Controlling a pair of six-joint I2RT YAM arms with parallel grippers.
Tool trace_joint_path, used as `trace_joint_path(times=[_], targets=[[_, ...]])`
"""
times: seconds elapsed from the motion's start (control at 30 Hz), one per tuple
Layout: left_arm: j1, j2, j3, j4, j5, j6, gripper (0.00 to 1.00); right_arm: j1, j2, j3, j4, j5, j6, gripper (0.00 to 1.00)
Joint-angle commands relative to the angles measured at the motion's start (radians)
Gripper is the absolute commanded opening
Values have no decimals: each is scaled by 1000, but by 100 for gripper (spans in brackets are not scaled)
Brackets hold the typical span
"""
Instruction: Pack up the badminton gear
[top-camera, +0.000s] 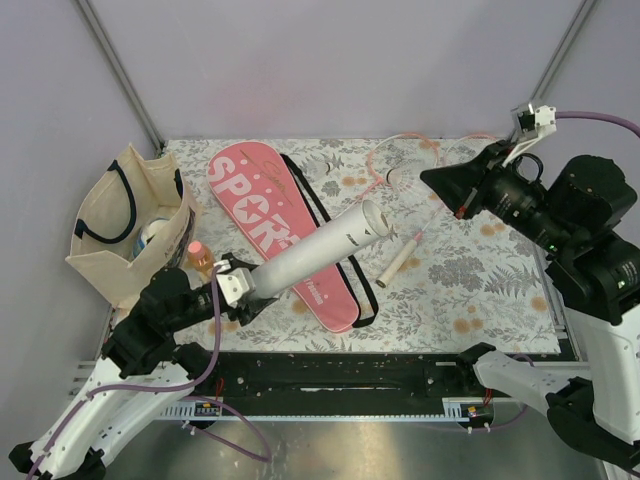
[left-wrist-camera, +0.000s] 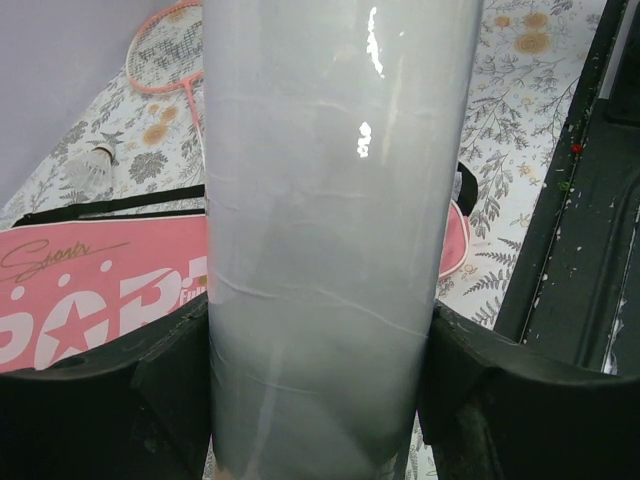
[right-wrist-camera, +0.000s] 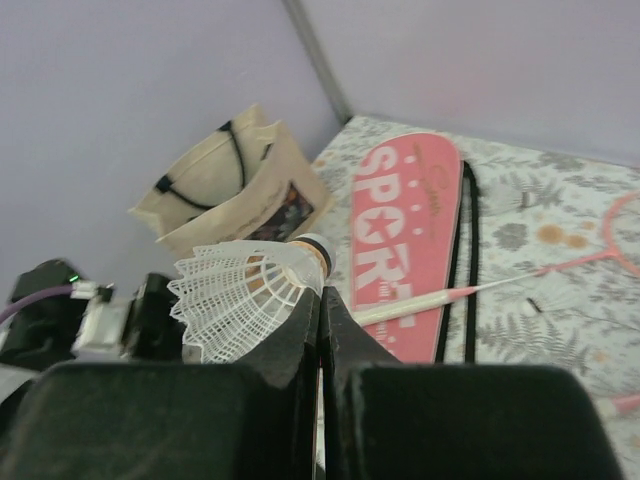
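Two pieces of gear are held off the table (top-camera: 480, 290): the long glossy white tube (top-camera: 320, 248), judged stiff, light and slippery, is clasped near its base by the left gripper (top-camera: 240, 283), jaws spread wide around it, above the pink racket-shaped cover (top-camera: 255, 200). A white mesh-skirted shuttlecock (right-wrist-camera: 250, 292), judged frail, is pinched at its skirt by the right gripper (right-wrist-camera: 322, 300), jaws closed. Contents of the open-mouthed tube are hidden.

**White tube clamped in the left gripper**

A wide, glossy white tube (left-wrist-camera: 330, 250) fills the middle from top to bottom. The left gripper (left-wrist-camera: 320, 400) pinches it between two black fingers (left-wrist-camera: 150, 390) at the bottom. Behind it on the left lies a pink cover (left-wrist-camera: 90, 300) with white lettering, a black strap (left-wrist-camera: 110, 207) along its upper edge. Farther off, a white shuttlecock (left-wrist-camera: 93, 165) and a pink racket (left-wrist-camera: 175, 45) rest on the floral tablecloth (left-wrist-camera: 510, 120). A black rail (left-wrist-camera: 590, 250) borders the right.
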Motion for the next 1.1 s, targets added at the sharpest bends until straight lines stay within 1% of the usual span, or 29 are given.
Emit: trace_joint_path(times=[0.0, 0.1, 0.23, 0.3, 0.37, 0.53, 0.63, 0.83, 1.07], targets=[[-2, -12, 4, 103, 18, 52, 50, -9, 6, 61, -58, -286, 96, 0], [-2, -12, 10, 120, 37, 40, 50, -9, -11, 43, -67, -349, 115, 0], [-1, -27, -5, 164, 70, 15, 50, -9, -33, 12, -110, -336, 93, 0], [-2, -38, -16, 178, 84, 15, 50, -9, -36, -2, -107, -369, 92, 0], [-2, -42, -22, 182, 95, 26, 50, -9, -30, -11, -96, -441, 95, 0], [-2, -27, -20, 181, 129, 69, 50, -9, 2, -37, -69, -564, 96, 0], [-2, -12, -5, 181, 135, 86, 50, -9, 15, -65, -49, -593, 101, 0], [-2, 17, 4, 181, 166, 118, 49, -9, 42, -137, 39, -609, 156, 0], [-1, 45, 0, 215, 158, 106, 49, -9, 47, -214, 60, -538, 156, 0]])
